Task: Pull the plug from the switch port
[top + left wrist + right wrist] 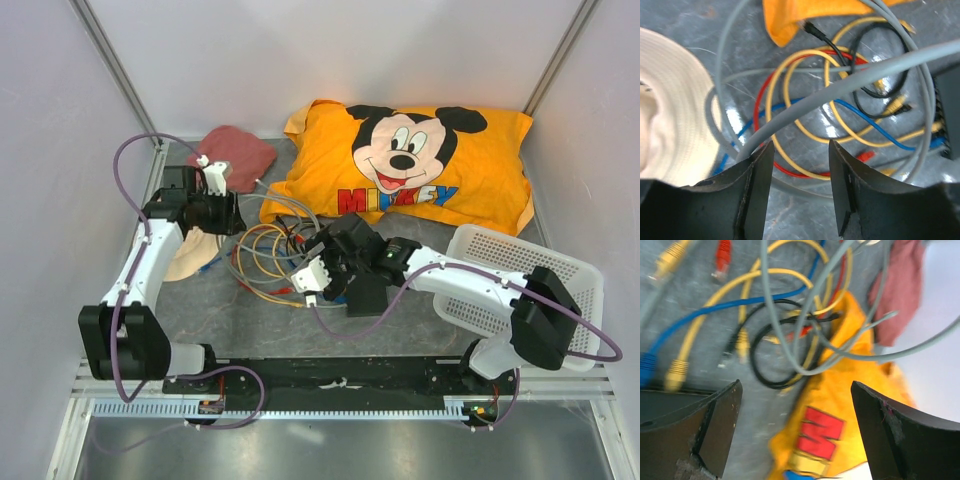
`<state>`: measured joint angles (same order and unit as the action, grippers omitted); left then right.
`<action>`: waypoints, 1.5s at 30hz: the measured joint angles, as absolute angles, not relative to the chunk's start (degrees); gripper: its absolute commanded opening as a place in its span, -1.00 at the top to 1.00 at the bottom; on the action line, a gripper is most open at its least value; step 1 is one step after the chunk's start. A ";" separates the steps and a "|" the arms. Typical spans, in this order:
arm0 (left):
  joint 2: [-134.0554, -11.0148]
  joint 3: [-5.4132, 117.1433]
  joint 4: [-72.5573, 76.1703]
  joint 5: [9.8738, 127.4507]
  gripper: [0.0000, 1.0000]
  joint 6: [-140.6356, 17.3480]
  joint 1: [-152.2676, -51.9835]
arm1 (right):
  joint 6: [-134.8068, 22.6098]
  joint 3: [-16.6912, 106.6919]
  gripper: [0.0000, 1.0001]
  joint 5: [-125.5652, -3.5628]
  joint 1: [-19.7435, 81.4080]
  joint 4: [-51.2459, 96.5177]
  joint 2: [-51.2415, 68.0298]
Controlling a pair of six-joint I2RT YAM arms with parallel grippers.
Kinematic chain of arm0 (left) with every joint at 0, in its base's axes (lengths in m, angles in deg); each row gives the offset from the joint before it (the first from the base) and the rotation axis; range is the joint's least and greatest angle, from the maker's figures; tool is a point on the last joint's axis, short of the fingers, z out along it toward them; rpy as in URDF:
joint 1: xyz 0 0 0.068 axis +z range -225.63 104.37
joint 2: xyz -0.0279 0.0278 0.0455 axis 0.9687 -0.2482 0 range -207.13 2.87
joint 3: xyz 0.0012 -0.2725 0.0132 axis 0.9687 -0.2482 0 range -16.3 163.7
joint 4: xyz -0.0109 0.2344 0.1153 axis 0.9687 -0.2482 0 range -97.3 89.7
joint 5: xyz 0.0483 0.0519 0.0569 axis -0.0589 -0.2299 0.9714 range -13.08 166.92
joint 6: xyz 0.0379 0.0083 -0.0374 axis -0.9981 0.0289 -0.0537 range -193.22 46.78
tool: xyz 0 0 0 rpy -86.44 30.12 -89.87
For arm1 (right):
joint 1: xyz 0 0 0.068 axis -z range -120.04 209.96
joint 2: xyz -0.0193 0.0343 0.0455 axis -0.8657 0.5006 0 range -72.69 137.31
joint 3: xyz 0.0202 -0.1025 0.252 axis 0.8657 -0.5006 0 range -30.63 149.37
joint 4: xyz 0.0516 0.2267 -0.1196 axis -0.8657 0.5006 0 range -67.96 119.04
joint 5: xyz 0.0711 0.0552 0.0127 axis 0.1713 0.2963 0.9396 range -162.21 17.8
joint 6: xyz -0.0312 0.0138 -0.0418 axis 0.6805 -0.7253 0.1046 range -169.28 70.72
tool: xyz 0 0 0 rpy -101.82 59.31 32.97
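Observation:
The switch is a flat black box at mid-table, partly under my right arm. In the left wrist view the switch shows at the right edge, with a yellow plug and a blue plug at its side. The right wrist view shows a blue plug and a yellow plug ending at a black edge, lower left. My right gripper stands wide open and empty above the cables. Over the cable tangle, my left gripper is open and holds nothing; a grey cable passes its left finger.
An orange Mickey pillow lies at the back, a red cloth to its left. A beige hat lies under the left arm. A white mesh basket stands at the right. Loose red and yellow plugs lie on the table.

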<state>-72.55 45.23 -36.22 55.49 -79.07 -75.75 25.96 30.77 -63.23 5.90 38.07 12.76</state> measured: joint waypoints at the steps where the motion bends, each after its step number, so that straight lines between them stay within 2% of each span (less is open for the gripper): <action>1: -73.75 46.33 -37.18 54.53 -0.49 -79.25 -75.75 | 23.49 30.93 -0.96 -63.04 6.01 39.12 12.74; 3: -76.61 49.06 -38.99 52.61 -0.85 -80.21 -75.75 | 18.64 31.43 -0.96 -62.56 6.40 41.39 12.63; 4: -77.73 49.98 -39.39 51.23 -0.88 -80.67 -75.75 | 16.08 31.73 -0.96 -62.29 6.64 42.25 12.50; 11: -74.97 51.83 -44.00 48.30 -0.88 -84.53 -75.81 | -3.64 38.29 -0.96 -60.04 7.73 46.99 11.32; 14: -73.27 56.77 -47.30 48.74 -0.74 -88.49 -75.79 | -10.83 38.75 -0.96 -60.17 8.61 47.56 9.70; 19: -69.36 59.22 -55.37 37.31 -0.28 -100.12 -75.68 | -19.55 36.43 -0.96 -62.01 11.86 48.02 7.47; 20: -69.73 59.22 -57.16 33.72 -0.03 -101.54 -75.79 | -21.10 35.91 -0.96 -62.18 12.82 48.28 7.41; 22: -71.67 59.20 -59.08 26.84 0.21 -102.13 -77.28 | -23.98 35.23 -0.93 -62.80 14.90 48.72 7.41; 23: -73.33 59.20 -59.21 23.95 0.56 -102.09 -78.85 | -25.67 35.06 -0.90 -62.90 16.41 48.98 7.41; 24: -75.08 59.20 -58.86 22.40 0.78 -101.76 -81.06 | -27.04 35.01 -0.87 -63.04 17.90 49.11 7.41; 26: -78.69 59.18 -57.84 20.41 0.95 -100.56 -86.78 | -29.58 34.86 -0.74 -63.08 21.35 49.11 7.41; 28: -82.19 59.18 -56.20 20.46 0.89 -98.94 -92.84 | -31.02 34.64 -0.55 -62.97 24.04 49.42 7.41; 29: -83.82 59.20 -55.13 20.87 0.65 -97.76 -95.61 | -31.33 34.47 -0.50 -62.86 25.11 49.96 7.41; 31: -86.82 59.20 -52.11 23.06 0.50 -94.17 -100.93 | -31.24 33.81 -0.37 -62.40 26.07 50.82 7.32; 32: -87.91 59.24 -50.58 23.95 0.17 -92.47 -102.56 | -31.09 32.94 -0.33 -61.94 26.05 51.06 7.04; 33: -89.18 59.29 -48.68 25.53 0.11 -89.45 -104.18 | -30.85 32.11 -0.30 -61.62 25.96 51.58 6.73; 38: -96.70 59.09 -38.47 31.01 0.03 -78.00 -105.52 | -28.44 27.65 -0.22 -60.15 25.61 53.68 3.98; 45: -104.70 55.77 -28.11 31.12 0.03 -73.04 -105.41 | -25.91 23.71 -0.20 -55.89 25.63 57.48 -0.29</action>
